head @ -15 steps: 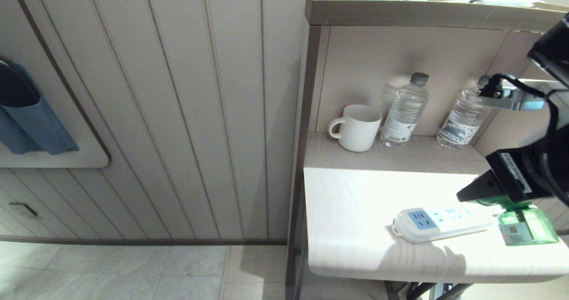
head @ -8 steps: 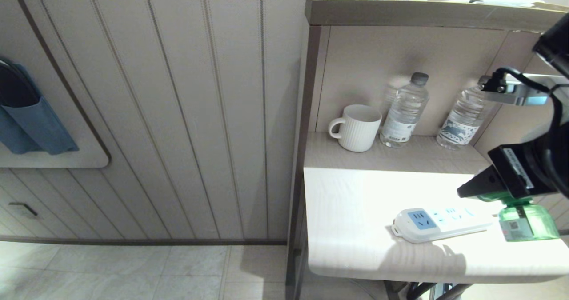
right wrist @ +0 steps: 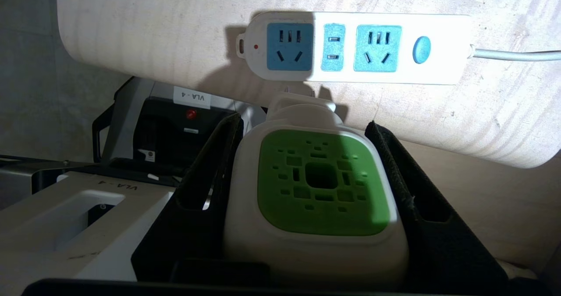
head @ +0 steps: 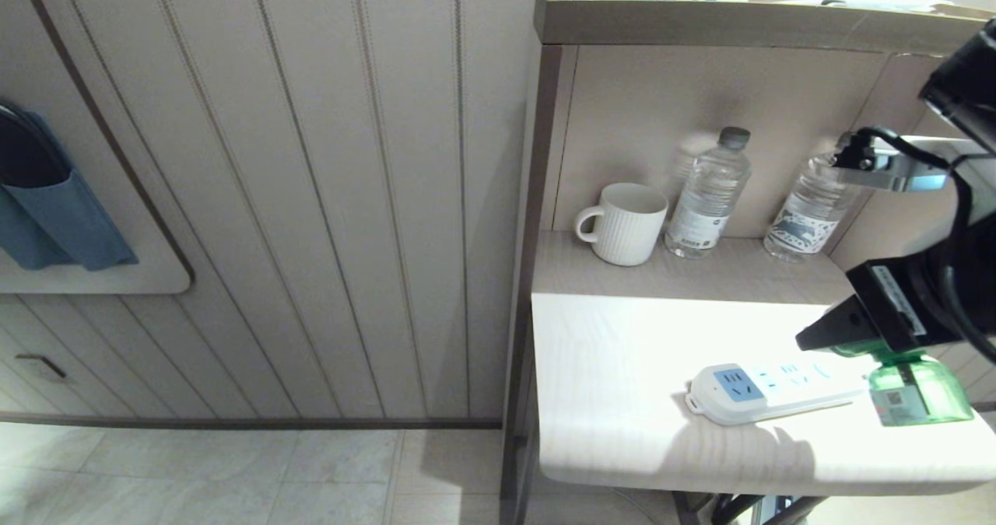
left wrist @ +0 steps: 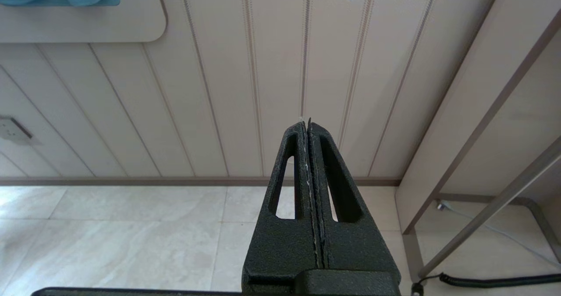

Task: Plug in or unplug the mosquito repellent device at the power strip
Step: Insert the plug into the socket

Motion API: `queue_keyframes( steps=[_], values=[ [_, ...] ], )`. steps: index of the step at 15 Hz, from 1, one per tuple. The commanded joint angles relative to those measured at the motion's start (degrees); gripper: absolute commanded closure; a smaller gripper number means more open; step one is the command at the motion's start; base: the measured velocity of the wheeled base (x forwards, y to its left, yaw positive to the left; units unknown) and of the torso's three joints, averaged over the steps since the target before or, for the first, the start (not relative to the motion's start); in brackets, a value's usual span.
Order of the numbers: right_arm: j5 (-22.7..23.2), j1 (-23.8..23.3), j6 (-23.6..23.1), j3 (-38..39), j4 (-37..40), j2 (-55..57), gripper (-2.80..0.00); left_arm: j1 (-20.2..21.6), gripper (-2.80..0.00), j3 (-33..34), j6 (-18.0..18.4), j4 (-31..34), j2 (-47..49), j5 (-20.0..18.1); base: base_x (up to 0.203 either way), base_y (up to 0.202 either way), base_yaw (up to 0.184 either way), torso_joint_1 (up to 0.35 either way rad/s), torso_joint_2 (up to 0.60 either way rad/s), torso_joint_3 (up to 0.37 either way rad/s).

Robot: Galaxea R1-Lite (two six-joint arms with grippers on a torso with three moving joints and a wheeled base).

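Observation:
The mosquito repellent device (right wrist: 322, 182) has a white head with a green perforated top; its translucent green bottle (head: 918, 393) shows at the table's right end. My right gripper (right wrist: 304, 120) is shut on the white head, one black finger on each side. It shows at the right edge of the head view (head: 836, 344). The power strip (head: 770, 389) lies flat on the white table. All three light-blue sockets of the power strip (right wrist: 355, 46) are bare. The device hangs close to the strip, apart from it. My left gripper (left wrist: 307, 123) is shut and parked above the floor, facing the wall.
A white ribbed mug (head: 626, 222) and two clear water bottles (head: 708, 194) (head: 813, 206) stand on the shelf behind the table (head: 622, 354). The strip's white cord (right wrist: 517, 55) runs off one end. A panelled wall lies to the left, tiled floor below.

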Motion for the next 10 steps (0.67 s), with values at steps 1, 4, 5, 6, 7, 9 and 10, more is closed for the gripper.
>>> queue_keyframes(
  steps=[1, 4, 5, 6, 7, 9, 10],
  values=[
    [0.08, 0.09, 0.11, 0.19, 0.48, 0.3, 0.0, 0.0, 0.0, 0.05, 0.0, 0.01, 0.08, 0.04, 0.0, 0.0, 0.0, 0.0, 0.0, 0.0],
    [0.08, 0.09, 0.21, 0.19, 0.48, 0.39, 0.0, 0.0, 0.0, 0.05, 0.0, 0.01, 0.08, 0.04, 0.0, 0.0, 0.0, 0.0, 0.0, 0.0],
    [0.08, 0.09, 0.28, 0.2, 0.65, 0.47, 0.0, 0.0, 0.0, 0.05, 0.0, 0.01, 0.08, 0.04, 0.0, 0.0, 0.0, 0.0, 0.0, 0.0],
    [0.08, 0.09, 0.34, 0.59, 0.62, 0.54, 0.0, 0.0, 0.0, 0.05, 0.0, 0.01, 0.08, 0.04, 0.0, 0.0, 0.0, 0.0, 0.0, 0.0],
    [0.08, 0.09, 0.29, 0.9, 0.39, 0.65, 0.0, 0.0, 0.0, 0.05, 0.0, 0.01, 0.08, 0.04, 0.0, 0.0, 0.0, 0.0, 0.0, 0.0],
    [0.08, 0.09, 0.46, 1.07, 0.48, 0.74, 0.0, 0.0, 0.0, 0.05, 0.0, 0.01, 0.08, 0.04, 0.0, 0.0, 0.0, 0.0, 0.0, 0.0],
    [0.08, 0.09, 0.55, 1.07, 0.56, 0.66, 0.0, 0.0, 0.0, 0.05, 0.0, 0.01, 0.08, 0.04, 0.0, 0.0, 0.0, 0.0, 0.0, 0.0]
  ],
)
